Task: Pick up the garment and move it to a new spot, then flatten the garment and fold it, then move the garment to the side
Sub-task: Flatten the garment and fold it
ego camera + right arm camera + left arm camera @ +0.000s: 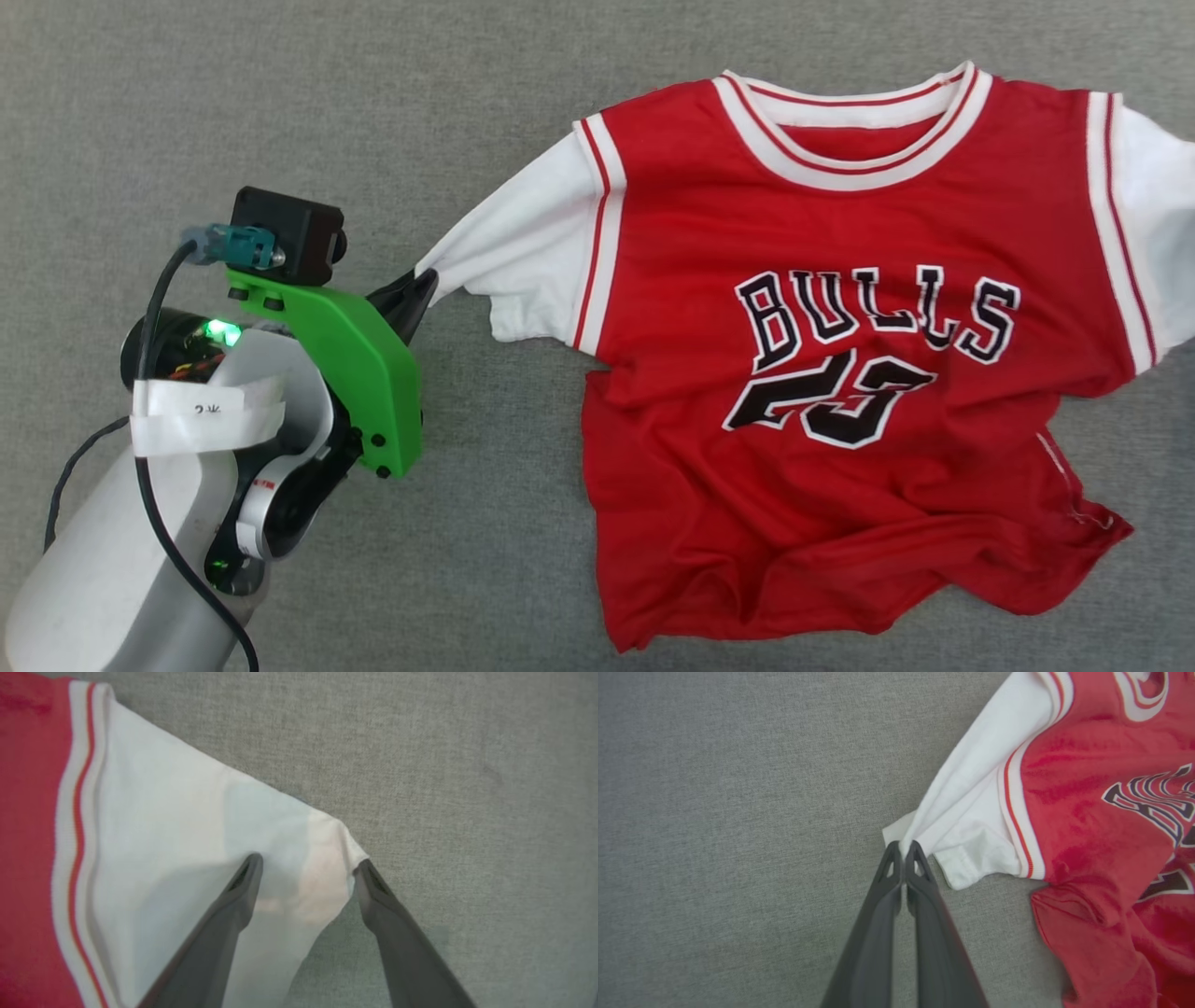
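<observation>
The garment (840, 392), a red jersey with white sleeves and a black "BULLS 23" print, lies chest up on the grey cloth surface, its lower hem rumpled. My left gripper (425, 278) is shut on the tip of the garment's white sleeve, which is pulled out to a point. In the left wrist view the two dark fingers (896, 891) meet on that sleeve cuff (908, 842) of the garment (1101, 812). My right gripper (306, 868) stands open over the other white sleeve (196, 826); one fingertip rests on the cloth, the other at the sleeve's corner.
Grey woven cloth (280, 103) covers the whole surface, with bare room on the left and along the back. My left forearm (140, 523), white with a green bracket and black cable, fills the lower left of the head view.
</observation>
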Robot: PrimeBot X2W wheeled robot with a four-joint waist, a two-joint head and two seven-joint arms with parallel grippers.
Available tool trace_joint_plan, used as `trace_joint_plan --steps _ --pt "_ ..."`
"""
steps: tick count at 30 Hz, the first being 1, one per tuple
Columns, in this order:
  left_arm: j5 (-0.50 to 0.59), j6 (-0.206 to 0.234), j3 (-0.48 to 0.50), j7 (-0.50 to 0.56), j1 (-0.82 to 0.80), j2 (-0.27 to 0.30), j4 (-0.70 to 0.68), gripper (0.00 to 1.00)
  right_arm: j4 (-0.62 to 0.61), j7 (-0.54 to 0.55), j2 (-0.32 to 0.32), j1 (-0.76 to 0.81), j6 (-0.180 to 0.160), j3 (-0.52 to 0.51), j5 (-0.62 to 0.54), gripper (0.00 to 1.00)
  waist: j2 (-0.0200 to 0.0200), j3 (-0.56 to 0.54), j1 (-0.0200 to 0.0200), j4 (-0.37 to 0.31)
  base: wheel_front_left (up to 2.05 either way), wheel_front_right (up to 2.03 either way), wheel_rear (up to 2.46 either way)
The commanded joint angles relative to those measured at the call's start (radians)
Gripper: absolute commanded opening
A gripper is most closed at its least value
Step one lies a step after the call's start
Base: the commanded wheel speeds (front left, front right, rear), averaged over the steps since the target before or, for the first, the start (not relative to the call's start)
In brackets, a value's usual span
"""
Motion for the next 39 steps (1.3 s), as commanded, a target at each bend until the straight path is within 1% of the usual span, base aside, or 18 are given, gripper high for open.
trace_joint_plan --steps 1,4,9,10,11,12,18,25,30,36,39 --pt "0.005 0.003 -0.001 -0.006 -0.021 -0.004 -0.002 0.00 0.018 -0.014 -0.010 -0.017 -0.001 0.012 -0.011 1.00 0.0000 0.033 -0.0001 0.031 0.00 0.00 0.00" --pt "0.005 0.001 -0.004 -0.014 -0.024 -0.009 0.002 0.00 0.059 -0.022 -0.013 -0.021 -0.001 0.033 -0.003 1.00 0.0000 0.042 -0.0001 0.037 0.00 0.00 0.00" --pt "0.005 -0.006 -0.007 -0.020 -0.031 -0.011 0.016 0.00 0.094 -0.014 -0.011 -0.011 -0.001 0.070 0.033 1.00 0.0000 0.046 -0.0001 0.041 0.00 0.00 0.00" --pt "0.005 -0.007 -0.006 -0.022 -0.033 -0.011 0.021 0.00 0.099 -0.012 -0.012 -0.009 -0.001 0.077 0.040 0.74 0.0000 0.044 -0.0001 0.041 0.00 0.00 0.00" --pt "0.005 -0.008 -0.006 -0.024 -0.035 -0.011 0.024 0.00 0.103 -0.011 -0.012 -0.007 -0.001 0.084 0.045 0.34 0.0000 0.042 -0.0001 0.041 0.00 0.00 0.00" --pt "0.004 -0.009 -0.005 -0.027 -0.037 -0.011 0.029 0.00 0.106 -0.011 -0.014 -0.006 -0.001 0.091 0.051 0.01 0.0000 0.039 -0.0001 0.041 0.00 0.00 0.00" --pt "0.001 -0.018 -0.004 -0.047 -0.040 -0.015 0.054 0.00 0.119 -0.050 -0.023 0.000 -0.001 0.117 0.073 0.00 0.0000 0.011 -0.0001 0.031 0.00 0.00 0.00" --pt "-0.010 -0.034 0.001 -0.089 -0.030 -0.024 0.104 0.00 0.124 -0.173 -0.034 0.016 -0.001 0.127 0.102 0.00 0.0000 -0.066 -0.0001 0.012 0.00 0.00 0.00" --pt "-0.011 -0.041 0.012 -0.118 -0.016 -0.017 0.128 0.00 0.106 -0.279 -0.067 0.043 -0.001 0.137 0.117 0.00 0.0000 -0.132 -0.0001 -0.001 0.00 0.00 0.00" --pt "-0.022 -0.047 0.033 -0.166 0.010 -0.015 0.129 0.00 0.065 -0.356 -0.102 0.078 -0.001 0.157 0.151 0.00 0.0000 -0.211 -0.0001 -0.012 0.00 0.00 0.00" --pt "-0.016 -0.042 0.049 -0.192 0.021 -0.006 0.131 0.00 0.041 -0.387 -0.121 0.091 -0.001 0.160 0.163 0.00 0.0000 -0.250 -0.0001 -0.017 0.00 0.00 0.00"
